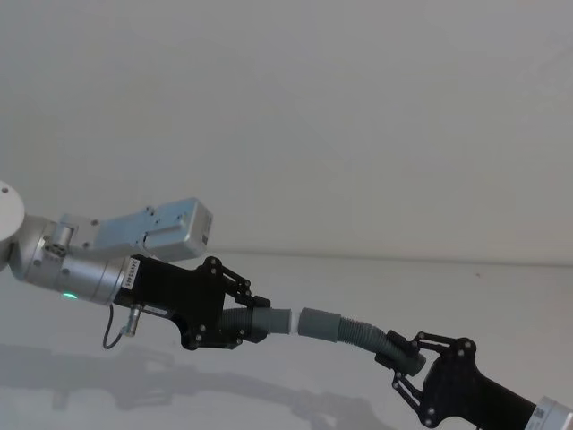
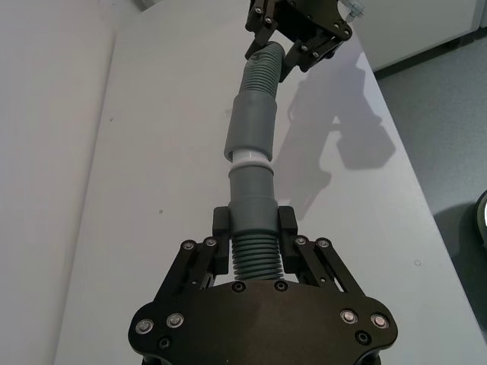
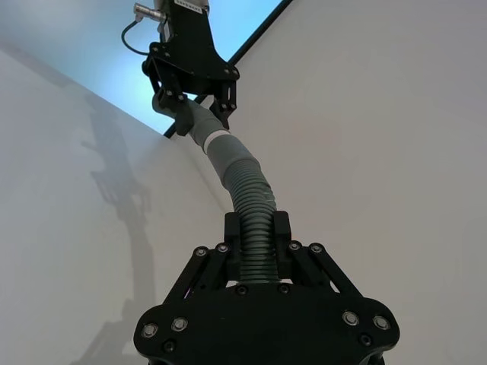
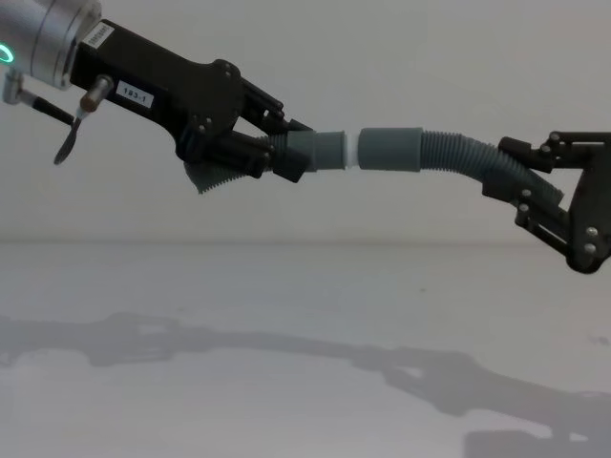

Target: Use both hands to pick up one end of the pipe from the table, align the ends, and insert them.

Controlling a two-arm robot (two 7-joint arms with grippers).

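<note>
left black plastic toothed gripper (image 4: 272, 153) on its silver cylindrical arm (image 4: 43, 43) comes in from the upper left of the chest view, small white label (image 4: 136, 93) on its body. jaws clenched on the short dark grey tube piece (image 4: 320, 151), gripping its ribbed rear; the narrow white plug tip (image 4: 350, 150) points right. both pieces held in the air above the plain matte white table (image 4: 286, 315), shadows on the surface below.

white tip sits at the mouth of the smooth grey open cuff (image 4: 391, 149) of the longer ribbed dark grey hose (image 4: 458, 153). a thin band of white shows between the two grey sleeves; in the left wrist view the band (image 2: 249, 160) runs between the sleeves and the cuff (image 2: 251, 125) is tilted a little off the short piece's line. how far in the tip sits: cannot tell.

hose curves down and right into the right black plastic gripper (image 4: 511, 176) at the right edge of the chest view, jaws clamped around the ribbed section, seen close in the right wrist view (image 3: 259, 243).
</note>
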